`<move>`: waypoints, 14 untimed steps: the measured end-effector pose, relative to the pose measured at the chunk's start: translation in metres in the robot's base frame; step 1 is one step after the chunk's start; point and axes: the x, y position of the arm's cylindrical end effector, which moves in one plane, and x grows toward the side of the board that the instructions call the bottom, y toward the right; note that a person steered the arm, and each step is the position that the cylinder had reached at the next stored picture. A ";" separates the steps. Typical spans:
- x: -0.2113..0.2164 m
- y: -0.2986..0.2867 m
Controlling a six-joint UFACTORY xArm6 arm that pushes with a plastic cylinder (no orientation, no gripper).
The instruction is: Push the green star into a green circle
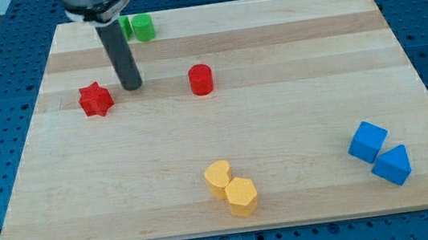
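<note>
Right now my tip rests on the wooden tabletop in the upper left part of the view, with the dark rod rising from it toward the view's top. No claw is fitted to this arm, so nothing is gripped and no opening can be told; the rod ends bare.

Just beside my tip, at about eight o'clock from it, sits the red star, close but apart from the rod. At three o'clock from my tip, a little farther off, stands the red cylinder.

Near the tabletop's top edge, at twelve o'clock from my tip, the green circle stands in plain sight. Immediately at its nine o'clock side a second green block shows as a narrow strip, mostly hidden behind the rod; its shape cannot be made out, so I cannot tell for sure that it is the green star, nor whether it touches the green circle.

Toward five o'clock on the tabletop lie two yellow blocks touching each other: a yellow heart and, at its four o'clock, a yellow hexagon. Far at four o'clock, a blue cube touches a blue triangle.
</note>
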 end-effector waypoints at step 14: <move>-0.162 0.099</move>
